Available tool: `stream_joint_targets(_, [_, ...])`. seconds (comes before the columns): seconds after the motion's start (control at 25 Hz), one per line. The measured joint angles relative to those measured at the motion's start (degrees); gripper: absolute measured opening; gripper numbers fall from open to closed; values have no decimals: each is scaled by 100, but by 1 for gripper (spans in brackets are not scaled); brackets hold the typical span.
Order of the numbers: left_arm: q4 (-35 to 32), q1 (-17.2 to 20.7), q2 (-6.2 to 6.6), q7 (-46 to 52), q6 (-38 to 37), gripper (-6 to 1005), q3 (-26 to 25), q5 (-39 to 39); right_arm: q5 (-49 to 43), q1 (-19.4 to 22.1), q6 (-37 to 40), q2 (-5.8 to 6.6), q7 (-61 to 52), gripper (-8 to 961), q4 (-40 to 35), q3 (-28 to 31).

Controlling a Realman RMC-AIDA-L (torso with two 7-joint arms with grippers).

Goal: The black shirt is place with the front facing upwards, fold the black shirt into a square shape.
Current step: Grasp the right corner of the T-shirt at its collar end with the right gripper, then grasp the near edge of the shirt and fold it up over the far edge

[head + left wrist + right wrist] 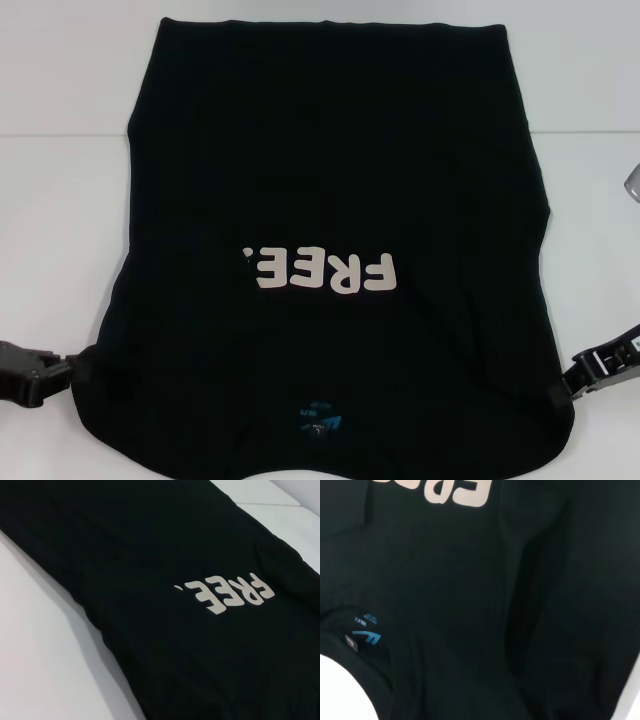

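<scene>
Looking near to far: the large plain black cloth T-shirt (330,200) is laid flat on the white surface (60,220), front up, collar end nearest the robot, hem farthest. The sleeves seem already folded in, since the outline reads as a long rectangle. A small blue neck label (320,420) is seen at the near edge, and the pale pinkish-white "FREE!" lettering (322,270) sits just beyond it, upside down from the head view.

The black left tool (72,372) is placed at the shirt's near left corner, the black right tool (568,392) at the near right corner, each touching or just beside the cloth edge. Whether the fingers are apart or pinched on fabric cannot be told; fingertips blend into the black cloth, and neither wrist view shows them.

Judged step: both near corners are being taken so the collar end can be carried toward the hem.

Risks from here:
- Only the top layer may be caught, so the folded-in sleeves would spill out on the lift.
- Uneven travel of the two tools would skew the fold, giving a trapezoid instead of a square.
- A weak pinch on one corner would let it slip mid-carry, leaving the cloth bunched.
- A soft ridge (520,580) in the cloth near the right side could get trapped as a crease.
</scene>
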State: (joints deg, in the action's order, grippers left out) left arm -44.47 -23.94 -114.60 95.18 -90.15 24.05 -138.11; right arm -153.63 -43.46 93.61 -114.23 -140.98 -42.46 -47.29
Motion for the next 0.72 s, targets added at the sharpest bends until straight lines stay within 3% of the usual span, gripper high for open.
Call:
stream_joint_targets(0.24, [1,-7,-1,-10,35,26,17,11,30,57,55,-22,42,63,-90,21])
stream_joint_targets(0.4, [1,-6,3,16,-53,26,-46,34,260,315,244,-32,217,55,-447,267])
stream_joint_targets(0.72, [24,8,113,188,-897,26,-1177,58,1342,1129,432,-96,1079,52,-678,809])
